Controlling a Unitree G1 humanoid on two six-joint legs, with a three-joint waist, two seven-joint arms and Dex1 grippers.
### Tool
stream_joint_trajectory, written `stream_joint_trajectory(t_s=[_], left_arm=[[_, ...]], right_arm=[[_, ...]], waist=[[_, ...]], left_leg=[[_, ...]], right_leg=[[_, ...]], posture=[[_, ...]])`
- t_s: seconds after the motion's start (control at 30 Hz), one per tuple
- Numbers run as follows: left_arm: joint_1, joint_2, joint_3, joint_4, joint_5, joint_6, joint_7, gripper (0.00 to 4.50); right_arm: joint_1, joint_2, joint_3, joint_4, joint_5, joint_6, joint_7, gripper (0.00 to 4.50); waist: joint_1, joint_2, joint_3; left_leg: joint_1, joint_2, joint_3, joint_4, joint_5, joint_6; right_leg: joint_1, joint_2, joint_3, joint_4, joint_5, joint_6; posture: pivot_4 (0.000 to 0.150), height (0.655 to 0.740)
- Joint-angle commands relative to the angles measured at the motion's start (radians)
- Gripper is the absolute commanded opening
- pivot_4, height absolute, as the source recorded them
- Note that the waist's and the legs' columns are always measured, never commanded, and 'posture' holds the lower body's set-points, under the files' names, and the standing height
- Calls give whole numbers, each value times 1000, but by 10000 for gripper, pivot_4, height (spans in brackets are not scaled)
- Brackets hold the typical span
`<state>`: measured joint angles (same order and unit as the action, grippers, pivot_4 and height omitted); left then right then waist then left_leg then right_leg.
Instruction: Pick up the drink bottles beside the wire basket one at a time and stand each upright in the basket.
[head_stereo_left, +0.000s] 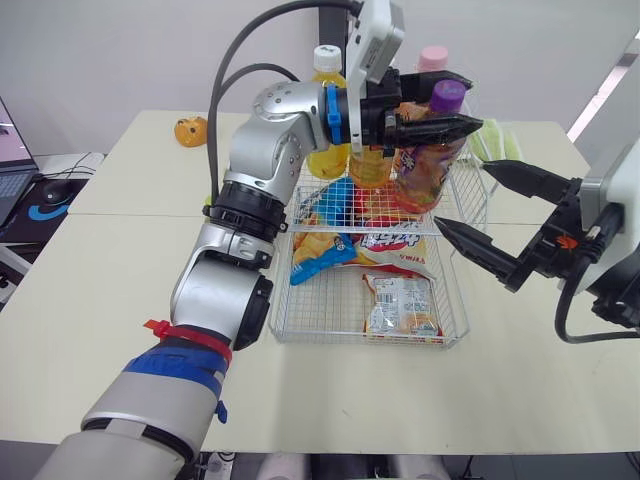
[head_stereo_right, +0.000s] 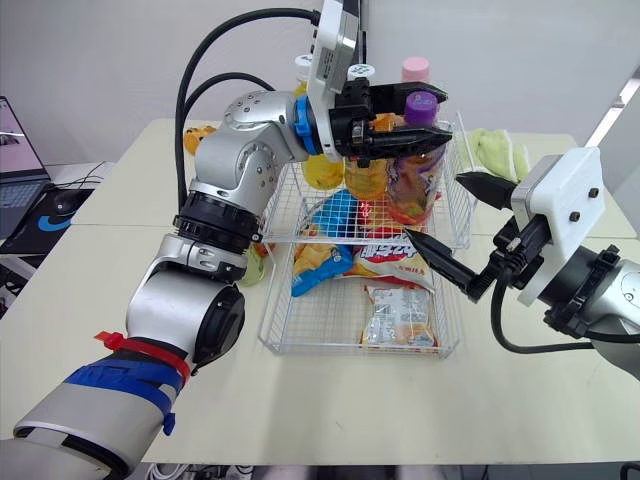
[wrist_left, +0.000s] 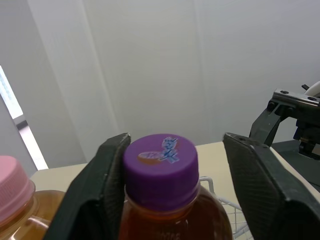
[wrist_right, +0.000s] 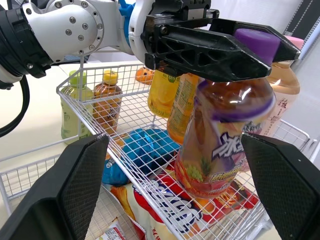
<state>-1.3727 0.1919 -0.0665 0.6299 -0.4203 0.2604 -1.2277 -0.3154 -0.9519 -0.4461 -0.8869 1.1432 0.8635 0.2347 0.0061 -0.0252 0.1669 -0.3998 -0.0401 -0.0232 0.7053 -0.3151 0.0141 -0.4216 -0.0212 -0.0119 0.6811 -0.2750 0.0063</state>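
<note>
Spread wide, left claw (wrist_left: 175, 145) brackets the purple cap of the purple-cap bottle (head_stereo_left: 428, 165). One finger (wrist_left: 107, 170) touches the cap and the other stands clear of it, so nothing is pinched. That bottle sits inside the wire basket (head_stereo_left: 300, 335) at its far right end, leaning slightly, with its base on the upper tier above the snack packets (head_stereo_left: 400, 305).

Crowding it in the basket: an orange bottle (head_stereo_left: 370, 165) just beside it, a yellow bottle (head_stereo_left: 327, 70) and a pink-cap bottle (head_stereo_left: 432, 57) behind. A blue packet (head_stereo_left: 335, 200) lies under them. Two small bottles (wrist_right: 107, 102) stand on the table (head_stereo_left: 120, 290) outside the basket's left wall. Also on the table are an orange toy (head_stereo_left: 190, 130) at the far left and a green cloth (head_stereo_left: 495, 140) at the far right.

Left arm reaches forward along the basket's left side, then bends across its far end, fingers pointing right. Right claw (head_stereo_left: 462, 194) comes in from the right, fingers gaping and empty, aimed at the basket — its lower finger (head_stereo_left: 470, 245) is over the right rim.
</note>
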Motion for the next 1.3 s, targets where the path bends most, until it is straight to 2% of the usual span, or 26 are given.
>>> stream_joint_trajectory(t_s=[0.03, 0.07, 0.23, 0.4, 0.57, 0.67, 0.8, 0.9, 1.07, 1.2, 1.3], left_arm=[[-51, -1, 77, -64, -56, 26, 34, 42038], [-55, 8, 90, -80, -68, 40, 35, 44766], [-44, 72, 148, -186, -124, 114, 43, 44766], [29, 198, 209, -343, -178, 265, 108, 44766], [273, 416, 287, -534, -179, 382, 184, 44766], [458, 524, 407, -639, -190, 420, 268, 44766], [763, 598, 618, -793, -232, 483, 345, 44766], [1050, 577, 790, -926, -277, 528, 378, 44766], [1460, 394, 968, -1167, -375, 534, 463, 44766], [1600, 303, 991, -1294, -452, 505, 546, 44766], [1600, 309, 942, -1312, -467, 484, 585, 44766]], right_arm=[[-11, -8, 4, 6, 3, -37, 2, 45000], [-13, -9, 9, 11, 0, -41, 9, 45000], [-42, -13, 45, 52, -17, -68, 60, 45000], [-114, 1, 124, 111, -35, -95, 144, 45000], [-221, 62, 252, 176, -59, -115, 224, 45000], [-290, 117, 315, 228, -76, -125, 279, 45000], [-371, 188, 385, 295, -114, -139, 350, 45000], [-420, 236, 431, 348, -156, -159, 411, 45000], [-466, 294, 476, 413, -213, -185, 505, 45000], [-484, 328, 487, 444, -244, -190, 546, 45000], [-492, 345, 488, 455, -260, -190, 562, 45000]], waist=[[-1, 0, 0], [-1, 0, 0], [-5, 0, 0], [-8, 0, 0], [-19, 2, -1], [-21, 2, -1], [-17, 2, -1], [-13, 2, -1], [2, 1, -2], [20, -1, -3], [20, 0, -3]], left_leg=[[0, 0, 0, 0, 0, 0], [0, 0, 0, 0, 0, 0], [0, 0, 0, 1, 0, 0], [1, 0, 0, 2, 0, 0], [2, 1, -1, 1, 0, 0], [2, 1, -2, 2, 0, -1], [1, 1, -2, 2, 0, -1], [1, 0, -2, 2, 0, 0], [2, 1, -2, 3, 0, 0], [3, 1, -3, 4, 0, 0], [7, 1, -3, 4, -1, 1]], right_leg=[[0, 0, 0, 0, 0, 0], [0, 0, 0, 0, 0, 0], [0, 0, 0, 1, 0, 0], [0, 0, 0, 1, 0, 0], [0, 1, 0, 2, 0, 0], [0, 1, 0, 2, 0, 0], [0, 0, 0, 0, 0, 0], [0, 0, 0, 0, 0, 0], [2, -1, -1, 0, 0, 0], [3, -1, -1, 0, 1, 0], [7, -1, -1, 0, 2, 0]], posture=[[1500, 7400], [1500, 7400], [1500, 7400], [1500, 7400], [1500, 7400], [1500, 7400], [1500, 7400], [1500, 7400], [1500, 7400], [1500, 7400], [1500, 7400]])
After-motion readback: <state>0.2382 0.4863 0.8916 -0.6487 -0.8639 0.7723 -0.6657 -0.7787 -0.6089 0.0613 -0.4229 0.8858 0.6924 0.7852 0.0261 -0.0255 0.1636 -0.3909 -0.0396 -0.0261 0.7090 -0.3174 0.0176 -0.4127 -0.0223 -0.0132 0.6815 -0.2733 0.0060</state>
